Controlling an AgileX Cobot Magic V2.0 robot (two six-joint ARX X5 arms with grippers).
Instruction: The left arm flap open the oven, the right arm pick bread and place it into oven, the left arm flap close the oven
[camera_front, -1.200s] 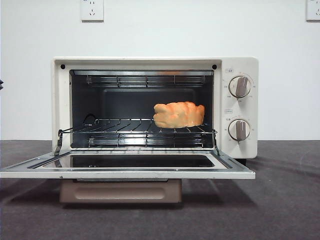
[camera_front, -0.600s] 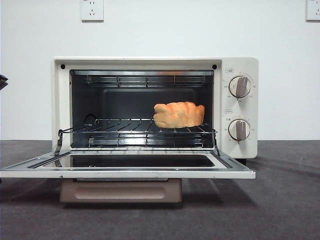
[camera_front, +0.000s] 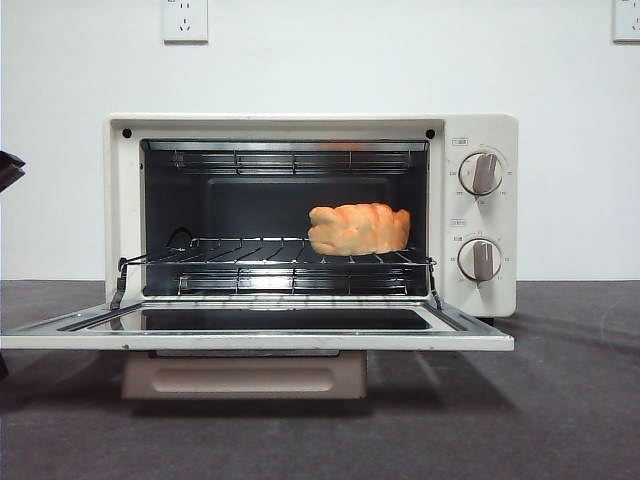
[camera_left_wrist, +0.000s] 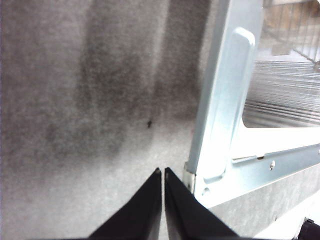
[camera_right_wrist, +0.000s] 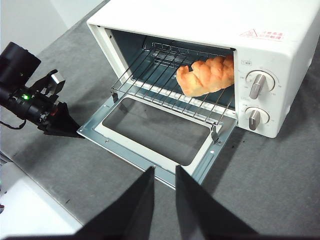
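Your left pincer (camera_left_wrist: 163, 172), jaws nearly together and empty, hung beside the open oven's (camera_front: 480, 130) door corner; bread (camera_front: 359, 229) sat on its rack; right pincer (camera_right_wrist: 164, 171) narrowly parted, empty.

Left hand (camera_left_wrist: 163, 172): both black jaws pressed together, tips meeting in a narrow point, nothing between them. Hand sits over the grey counter (camera_left_wrist: 90, 100), just beside the corner of the oven door (camera_left_wrist: 225, 125), which lies folded down flat. Door's metal inner frame and glass window (camera_left_wrist: 285, 95) visible. Wire rack (camera_left_wrist: 295, 27) shows beyond the window, blurred.
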